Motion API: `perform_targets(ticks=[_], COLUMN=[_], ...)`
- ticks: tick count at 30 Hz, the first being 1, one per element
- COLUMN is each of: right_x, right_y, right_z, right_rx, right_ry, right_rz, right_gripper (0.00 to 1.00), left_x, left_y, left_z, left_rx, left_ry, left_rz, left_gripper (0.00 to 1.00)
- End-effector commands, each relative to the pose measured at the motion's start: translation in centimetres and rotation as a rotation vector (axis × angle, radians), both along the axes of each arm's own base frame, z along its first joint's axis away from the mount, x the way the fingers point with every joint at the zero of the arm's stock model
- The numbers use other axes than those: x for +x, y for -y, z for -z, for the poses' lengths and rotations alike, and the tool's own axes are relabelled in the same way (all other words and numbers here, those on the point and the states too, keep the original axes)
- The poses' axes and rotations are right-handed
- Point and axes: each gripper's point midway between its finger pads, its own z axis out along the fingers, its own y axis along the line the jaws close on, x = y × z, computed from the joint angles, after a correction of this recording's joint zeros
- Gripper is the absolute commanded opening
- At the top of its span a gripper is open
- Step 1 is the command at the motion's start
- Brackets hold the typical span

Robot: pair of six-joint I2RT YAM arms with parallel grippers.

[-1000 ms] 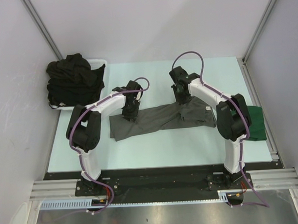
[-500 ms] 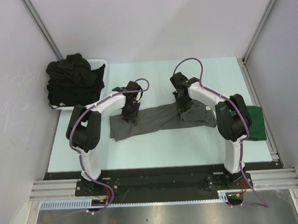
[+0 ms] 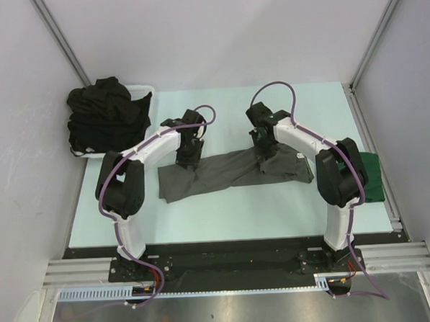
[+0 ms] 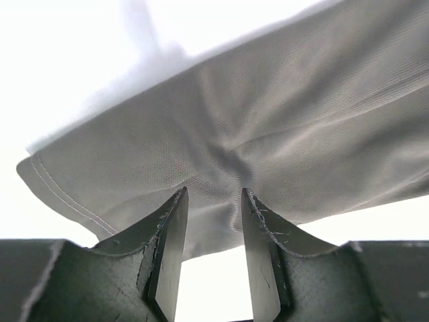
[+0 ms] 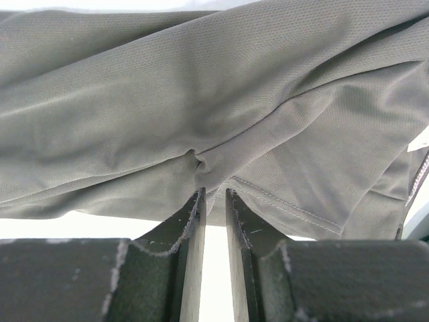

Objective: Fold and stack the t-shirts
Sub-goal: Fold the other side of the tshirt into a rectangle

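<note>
My right gripper [image 5: 213, 192] is nearly closed but not clamped on the grey t-shirt [image 3: 223, 171]: the cloth puckers just beyond my fingertips and spreads away in front of them. My left gripper [image 4: 213, 194] has its jaws apart with a clear gap. The cloth lies just beyond the tips, with a crease in line with the gap, but nothing is clamped there. The shirt lies on the table [image 3: 232, 218] as a long band. Its long axis runs from one gripper to the other, a little slanted, so the end past my left gripper comes nearer to my bases. From above, both grippers seem to stand at the far long edge of the band, the right one toward the end that has the white label. I judge the next fold depends on this line: the left gripper is free, and the edge it must take is directly in front of it. The green t-shirt [image 3: 371, 174] lies outside my right arm, well apart.
</note>
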Motion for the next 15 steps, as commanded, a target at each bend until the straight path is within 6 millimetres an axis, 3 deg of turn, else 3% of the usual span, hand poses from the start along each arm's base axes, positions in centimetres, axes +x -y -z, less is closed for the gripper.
perform_targets(ticks=[1, 15], right_x=[-0.4, -2.2], right_y=[-0.7, -1.4], right_z=[-1.6, 0.5], right_rx=[0.036, 0.038], right_ry=[0.011, -0.031], right_rz=[0.004, -0.018], right_gripper=[0.23, 0.23], left_x=[1.1, 0.9], left_y=[1.0, 1.0], left_z=[-1.7, -2.7], left_rx=[-0.032, -0.040], left_ry=[0.037, 0.043], left_rz=[0.028, 0.033], left_gripper=[0.43, 0.43])
